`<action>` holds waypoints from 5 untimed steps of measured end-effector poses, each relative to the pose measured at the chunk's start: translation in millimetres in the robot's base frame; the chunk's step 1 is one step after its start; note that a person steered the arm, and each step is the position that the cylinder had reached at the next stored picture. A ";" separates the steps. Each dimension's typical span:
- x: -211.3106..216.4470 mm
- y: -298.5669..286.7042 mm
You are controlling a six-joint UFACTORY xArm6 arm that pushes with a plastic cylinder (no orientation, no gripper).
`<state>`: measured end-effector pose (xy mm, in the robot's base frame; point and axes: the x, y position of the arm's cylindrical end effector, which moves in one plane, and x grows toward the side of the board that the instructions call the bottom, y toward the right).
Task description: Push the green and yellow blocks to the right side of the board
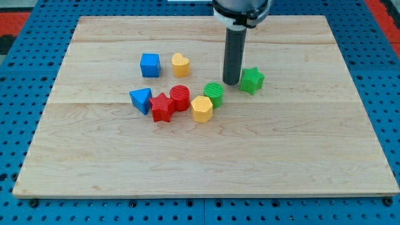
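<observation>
My tip (pixel 230 82) stands near the board's middle, between two green blocks. The green star block (pixel 252 80) lies just to its right, close to it or touching. The green cylinder (pixel 214 93) lies just below and left of the tip. The yellow hexagon block (pixel 202 109) sits below-left of the green cylinder, touching it. The yellow heart-shaped block (pixel 180 64) sits further to the view's left, apart from the tip.
A blue cube (pixel 150 65) lies left of the yellow heart. A blue triangular block (pixel 141 99), a red star block (pixel 162 107) and a red cylinder (pixel 180 97) cluster left of the yellow hexagon. The wooden board (pixel 300 156) lies on a blue pegboard.
</observation>
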<state>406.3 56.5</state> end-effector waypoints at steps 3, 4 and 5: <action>64.3 -73.3; 25.3 -67.2; 1.7 -60.2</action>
<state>408.1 -3.7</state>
